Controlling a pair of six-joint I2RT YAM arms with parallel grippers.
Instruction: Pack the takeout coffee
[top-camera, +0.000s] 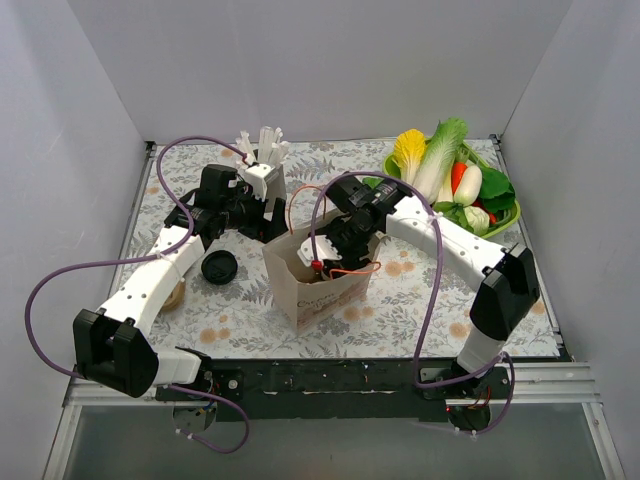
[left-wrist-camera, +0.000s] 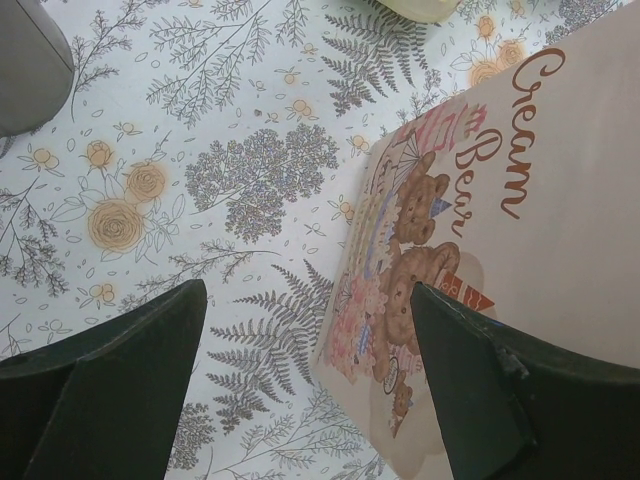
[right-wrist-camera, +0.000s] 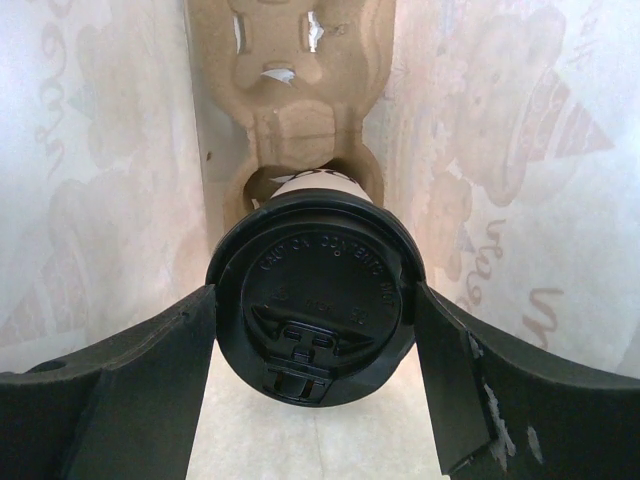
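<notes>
The takeout coffee (right-wrist-camera: 320, 250), a cream cup under a black lid, stands in a hole of the brown cardboard carrier (right-wrist-camera: 290, 110) at the bottom of the paper bag (top-camera: 325, 295). My right gripper (right-wrist-camera: 312, 290) reaches down into the bag, and both fingers press the lid's rim from either side. In the top view the right gripper (top-camera: 335, 250) sits in the bag's mouth. My left gripper (left-wrist-camera: 308, 288) hangs open over the floral tablecloth at the bag's printed side (left-wrist-camera: 560, 200), with nothing held. It is also in the top view, where the left gripper (top-camera: 268, 218) is by the bag's back left corner.
A loose black lid (top-camera: 218, 267) lies left of the bag, beside my left arm. A green bowl of toy vegetables (top-camera: 455, 185) stands at the back right. A white holder with white sticks (top-camera: 265, 160) stands behind the left gripper. White walls close in the table.
</notes>
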